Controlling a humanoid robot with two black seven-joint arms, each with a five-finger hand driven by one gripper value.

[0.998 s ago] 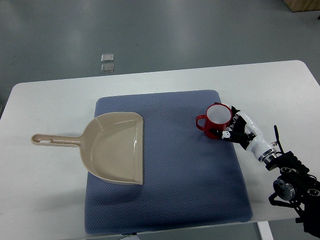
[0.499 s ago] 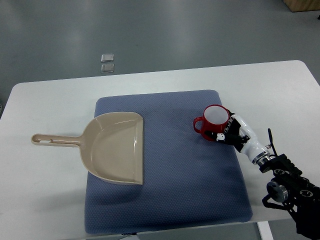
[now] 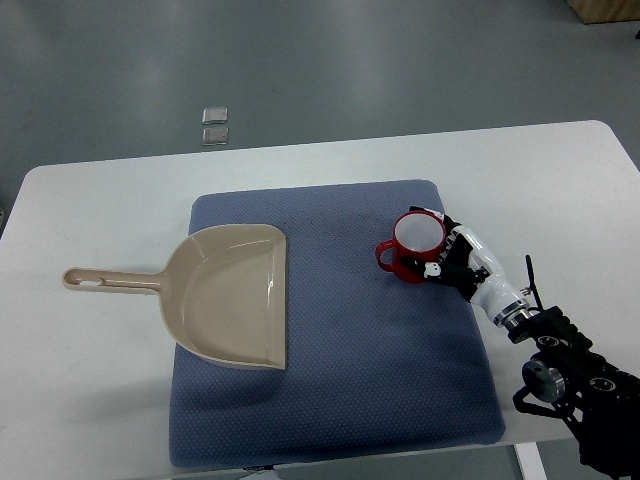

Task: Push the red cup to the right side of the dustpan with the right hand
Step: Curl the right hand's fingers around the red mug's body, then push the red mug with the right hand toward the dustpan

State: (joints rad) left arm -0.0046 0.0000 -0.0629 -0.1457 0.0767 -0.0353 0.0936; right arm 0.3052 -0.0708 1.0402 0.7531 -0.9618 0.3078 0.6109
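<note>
A red cup point(image 3: 412, 246) with a white inside stands upright on the blue mat point(image 3: 340, 340), its handle pointing left. My right hand point(image 3: 447, 260) comes in from the lower right and presses against the cup's right side, fingers curled along its wall without enclosing it. The beige dustpan point(image 3: 232, 293) lies on the mat's left part, its handle reaching left onto the white table. A gap of bare mat separates cup and dustpan. The left arm does not show.
The white table point(image 3: 90, 400) carries the mat. Two small clear squares point(image 3: 214, 125) lie on the grey floor beyond the table's far edge. The mat's lower half is bare fabric.
The right hand has slid left and the cup has moved with it, a short way closer to the dustpan. The dustpan has stayed put.
</note>
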